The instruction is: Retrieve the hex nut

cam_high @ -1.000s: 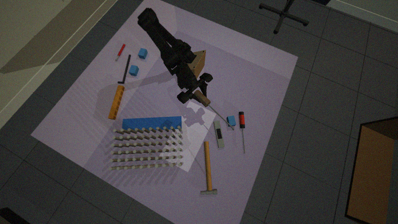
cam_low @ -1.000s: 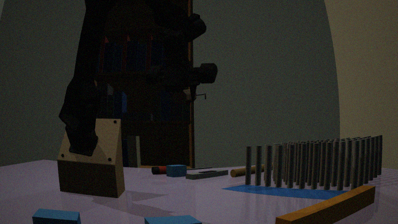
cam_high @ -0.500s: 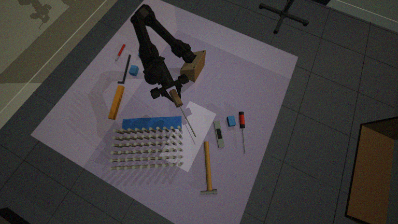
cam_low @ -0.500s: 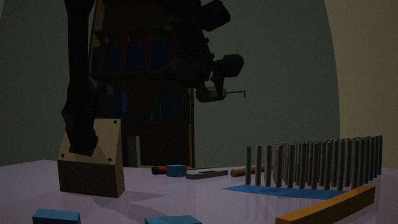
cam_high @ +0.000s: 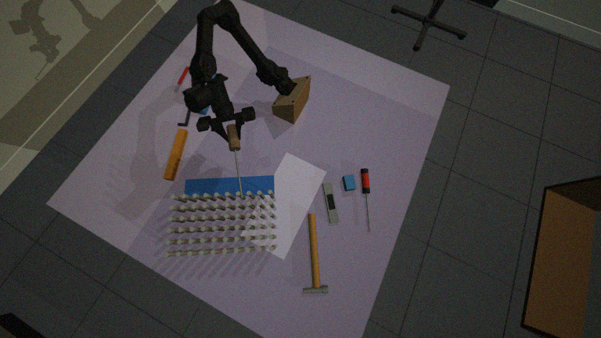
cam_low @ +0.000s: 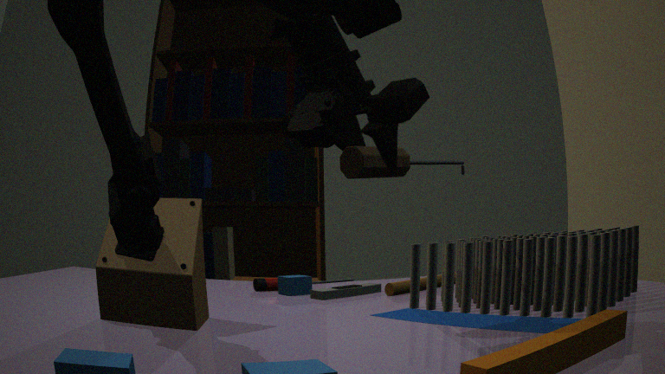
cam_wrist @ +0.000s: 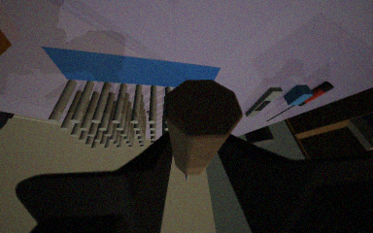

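Observation:
My gripper (cam_high: 234,134) (cam_low: 378,157) (cam_wrist: 193,134) is shut on the wooden handle of a hook tool (cam_high: 234,142) (cam_low: 352,163) (cam_wrist: 204,114). The tool is held level in the air. Its thin rod points toward the spacers, and its short bent tip points down, well above their tops in the exterior view. From above, the tip overlaps the front row. The metal spacers (cam_high: 171,218) (cam_low: 485,276) (cam_wrist: 62,101) stand upright in rows. The blue taped strip (cam_high: 203,185) (cam_low: 441,319) (cam_wrist: 131,70) lies along their front. The hex nut cannot be made out in any view.
An orange bar (cam_high: 175,154) (cam_low: 544,345) lies left of the strip. A black hex key (cam_high: 188,118) and red pen-like tool (cam_high: 181,77) lie behind it. Right of the spacers are a hammer (cam_high: 313,249), grey bar (cam_high: 328,190) (cam_wrist: 272,93), blue block (cam_high: 349,182) (cam_wrist: 298,94) and screwdriver (cam_high: 365,181).

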Controlling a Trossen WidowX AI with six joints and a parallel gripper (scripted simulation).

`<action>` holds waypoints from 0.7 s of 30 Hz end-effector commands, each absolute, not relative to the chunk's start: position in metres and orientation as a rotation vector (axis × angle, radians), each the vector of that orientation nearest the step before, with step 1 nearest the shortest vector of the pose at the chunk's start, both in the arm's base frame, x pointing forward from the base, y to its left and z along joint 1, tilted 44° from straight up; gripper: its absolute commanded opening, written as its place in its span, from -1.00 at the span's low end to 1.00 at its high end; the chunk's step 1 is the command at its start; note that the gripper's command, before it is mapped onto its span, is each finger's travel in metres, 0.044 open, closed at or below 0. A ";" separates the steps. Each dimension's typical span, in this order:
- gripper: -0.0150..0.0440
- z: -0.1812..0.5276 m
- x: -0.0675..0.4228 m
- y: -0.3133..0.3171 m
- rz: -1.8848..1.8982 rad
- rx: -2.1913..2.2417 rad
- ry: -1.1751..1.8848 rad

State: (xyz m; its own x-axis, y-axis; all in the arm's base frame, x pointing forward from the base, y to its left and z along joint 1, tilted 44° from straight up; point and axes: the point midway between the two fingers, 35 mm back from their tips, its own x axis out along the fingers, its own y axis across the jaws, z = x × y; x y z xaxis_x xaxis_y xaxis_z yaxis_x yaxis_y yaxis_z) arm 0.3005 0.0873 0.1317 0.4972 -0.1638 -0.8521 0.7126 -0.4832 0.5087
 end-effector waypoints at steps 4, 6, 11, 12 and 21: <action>-0.49 0.156 0.295 0.043 -1.144 1.809 0.329; -0.49 0.164 0.291 0.030 -1.149 1.818 0.285; -0.49 0.173 0.286 0.013 -1.155 1.828 0.229; -0.49 0.172 0.287 0.012 -1.155 1.828 0.229; -0.49 0.142 0.301 -0.011 -1.165 1.829 0.236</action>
State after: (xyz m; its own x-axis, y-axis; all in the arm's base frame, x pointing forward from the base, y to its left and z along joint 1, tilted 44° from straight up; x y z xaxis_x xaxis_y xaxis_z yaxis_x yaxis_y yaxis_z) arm 0.2981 -0.0050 0.1536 0.5366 -0.3039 -0.7872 0.5714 -0.5557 0.6039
